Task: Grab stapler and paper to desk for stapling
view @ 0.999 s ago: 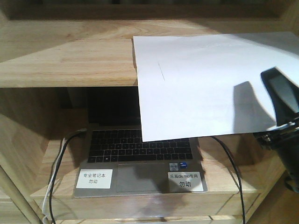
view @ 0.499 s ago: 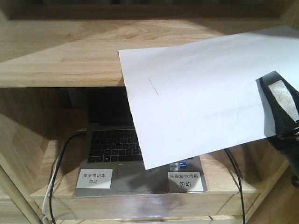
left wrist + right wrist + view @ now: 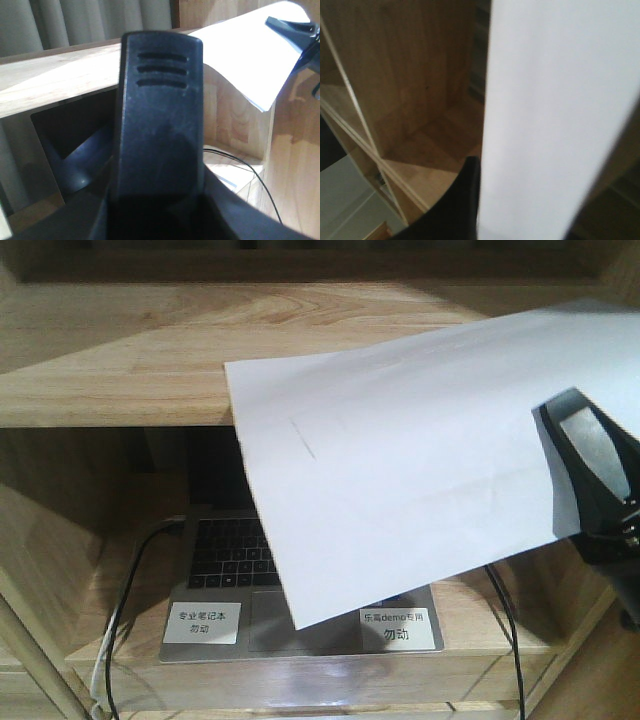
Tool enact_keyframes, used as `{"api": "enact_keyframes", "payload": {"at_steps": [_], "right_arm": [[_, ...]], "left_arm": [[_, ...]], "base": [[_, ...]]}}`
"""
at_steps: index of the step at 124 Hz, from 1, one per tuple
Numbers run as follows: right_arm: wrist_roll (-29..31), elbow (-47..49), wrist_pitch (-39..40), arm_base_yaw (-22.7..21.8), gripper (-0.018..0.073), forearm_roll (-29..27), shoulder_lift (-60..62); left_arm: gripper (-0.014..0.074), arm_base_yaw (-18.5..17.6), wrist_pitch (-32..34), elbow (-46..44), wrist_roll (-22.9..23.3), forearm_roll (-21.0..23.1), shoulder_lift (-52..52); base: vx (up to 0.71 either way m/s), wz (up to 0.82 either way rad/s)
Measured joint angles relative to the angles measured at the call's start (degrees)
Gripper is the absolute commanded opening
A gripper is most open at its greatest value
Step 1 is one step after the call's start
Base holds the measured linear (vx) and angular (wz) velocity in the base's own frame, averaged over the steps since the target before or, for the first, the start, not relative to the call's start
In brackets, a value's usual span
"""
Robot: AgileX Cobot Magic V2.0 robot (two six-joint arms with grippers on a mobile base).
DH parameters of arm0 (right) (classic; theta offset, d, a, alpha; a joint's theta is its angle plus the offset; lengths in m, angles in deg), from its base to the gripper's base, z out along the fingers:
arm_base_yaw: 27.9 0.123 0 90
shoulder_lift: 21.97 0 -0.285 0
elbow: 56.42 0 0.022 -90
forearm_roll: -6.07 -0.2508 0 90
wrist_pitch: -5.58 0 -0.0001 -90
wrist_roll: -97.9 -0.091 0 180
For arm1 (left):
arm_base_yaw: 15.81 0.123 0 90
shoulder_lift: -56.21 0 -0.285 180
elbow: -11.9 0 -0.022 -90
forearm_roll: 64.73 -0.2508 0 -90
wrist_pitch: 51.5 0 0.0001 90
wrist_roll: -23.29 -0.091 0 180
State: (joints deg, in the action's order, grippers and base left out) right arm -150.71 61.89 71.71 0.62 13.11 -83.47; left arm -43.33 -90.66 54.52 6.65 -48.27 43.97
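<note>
In the left wrist view, one broad black finger of the left gripper fills the middle of the picture, with three slots near its tip. No second finger shows, so I cannot tell whether this gripper is spread or pressed together, and nothing is seen in it.

At the right of the scene, the right gripper is pinched on the paper at its right edge. One black finger lies on top of the sheet. In the right wrist view the sheet stands close against the camera, with a dark finger at its lower edge.

The paper is lifted and tilted, its left near corner hanging lowest. Its far part is over the top board of the shelf unit, and its near part covers much of the laptop on the shelf below.

There is one sheet and one laptop. Two white labels sit on the laptop's near edge, the left label and the right label. Three cables show: a black cable and a white cable at the left, and another black cable at the right.
</note>
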Motion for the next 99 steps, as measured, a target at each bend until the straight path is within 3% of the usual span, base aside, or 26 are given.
{"api": "enact_keyframes", "payload": {"at_steps": [18,41,66,99], "right_arm": [[-0.6,1.9,0.0,0.0,-0.0006,1.3,2.1],[-0.6,2.3,0.5,0.0,-0.0006,-2.4,6.6],[0.5,2.3,0.9,-0.5,-0.0006,-2.9,9.7],[-7.2,2.3,0.9,-12.5,-0.0006,1.9,14.7]], "left_arm": [[-0.0006,0.0,0.0,0.0,0.0,0.0,0.0],[-0.0006,0.0,0.0,0.0,0.0,0.0,0.0],[-0.0006,0.0,0.0,0.0,0.0,0.0,0.0],[-0.0006,0.0,0.0,0.0,0.0,0.0,0.0]], "base": [[0.00,0.00],[0.00,0.00],[0.00,0.00],[0.00,0.00]]}}
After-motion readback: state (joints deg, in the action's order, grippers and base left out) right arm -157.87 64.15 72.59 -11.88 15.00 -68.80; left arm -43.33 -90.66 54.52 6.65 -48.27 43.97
